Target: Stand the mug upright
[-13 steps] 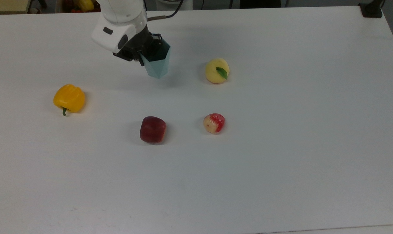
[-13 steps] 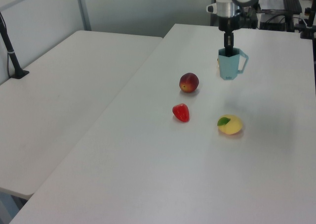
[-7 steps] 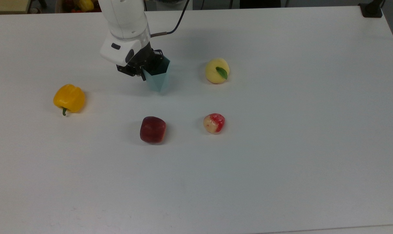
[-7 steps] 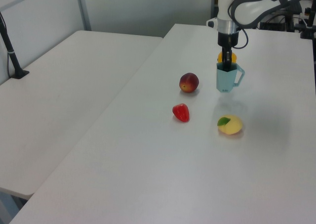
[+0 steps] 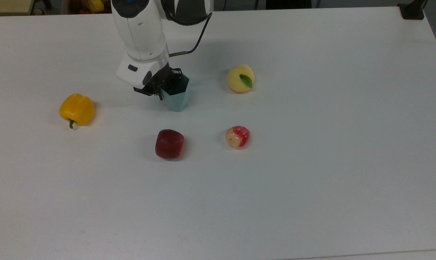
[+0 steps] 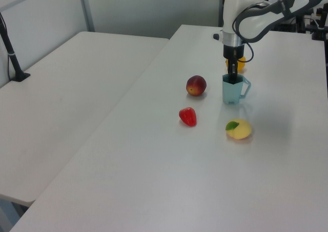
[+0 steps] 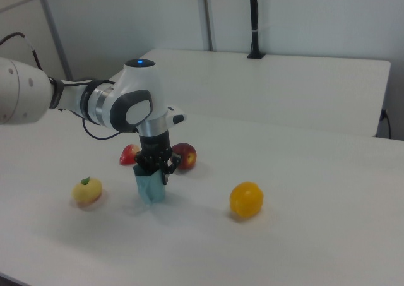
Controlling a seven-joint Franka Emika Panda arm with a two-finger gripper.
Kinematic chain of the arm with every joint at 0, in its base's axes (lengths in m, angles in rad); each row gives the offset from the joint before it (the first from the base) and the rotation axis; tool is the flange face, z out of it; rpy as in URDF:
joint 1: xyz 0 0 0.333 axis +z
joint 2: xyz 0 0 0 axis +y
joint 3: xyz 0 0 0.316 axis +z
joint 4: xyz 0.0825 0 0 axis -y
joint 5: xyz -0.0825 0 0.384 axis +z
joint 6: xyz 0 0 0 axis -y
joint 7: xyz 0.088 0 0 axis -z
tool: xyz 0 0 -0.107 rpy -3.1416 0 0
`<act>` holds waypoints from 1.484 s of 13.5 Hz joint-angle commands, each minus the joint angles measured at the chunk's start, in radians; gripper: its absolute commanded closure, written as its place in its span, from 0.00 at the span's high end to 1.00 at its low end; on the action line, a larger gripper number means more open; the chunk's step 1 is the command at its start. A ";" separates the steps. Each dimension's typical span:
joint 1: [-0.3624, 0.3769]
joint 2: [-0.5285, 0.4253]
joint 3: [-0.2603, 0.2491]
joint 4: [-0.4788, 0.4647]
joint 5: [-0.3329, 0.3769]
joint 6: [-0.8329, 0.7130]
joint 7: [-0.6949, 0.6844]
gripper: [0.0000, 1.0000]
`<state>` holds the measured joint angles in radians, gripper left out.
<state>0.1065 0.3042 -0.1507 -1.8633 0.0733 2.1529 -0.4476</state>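
The pale teal faceted mug (image 5: 177,99) (image 6: 233,90) (image 7: 151,187) stands upright, rim up, with its narrow base at the white table (image 5: 312,180). Its small handle points to the left view's right. My gripper (image 5: 166,89) (image 6: 232,78) (image 7: 154,168) comes straight down onto the mug's rim and is starting to open around its wall, one finger inside the cup and one outside. The arm's white wrist hides part of the rim in the top view.
A yellow bell pepper (image 5: 77,109) (image 7: 246,199) lies to the top view's left of the mug. A dark red peach (image 5: 169,144) (image 6: 196,85), a red-and-white strawberry (image 5: 237,137) (image 6: 188,116) and a yellow fruit with a green leaf (image 5: 241,78) (image 6: 238,129) lie around it.
The gripper has come down with the mug, from hanging above the table to standing on it, shifting a little toward the top view's bottom. The fruits have not moved.
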 commanded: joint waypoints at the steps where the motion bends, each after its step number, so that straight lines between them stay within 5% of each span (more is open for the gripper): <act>1: 0.002 0.003 0.008 0.019 0.023 0.010 -0.003 1.00; 5: -0.004 -0.068 0.060 0.128 0.020 -0.098 0.278 1.00; 10: -0.030 -0.143 0.144 0.357 0.022 -0.481 0.473 1.00; 12: -0.028 -0.248 0.161 0.345 0.022 -0.507 0.601 1.00; 16: -0.027 -0.390 0.160 0.297 0.020 -0.640 0.615 1.00; 18: 0.014 -0.422 0.143 0.245 0.008 -0.628 0.607 1.00; 20: 0.077 -0.421 0.068 0.224 0.005 -0.543 0.578 1.00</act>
<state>0.1084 -0.0911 -0.0068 -1.5714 0.0795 1.5147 0.1471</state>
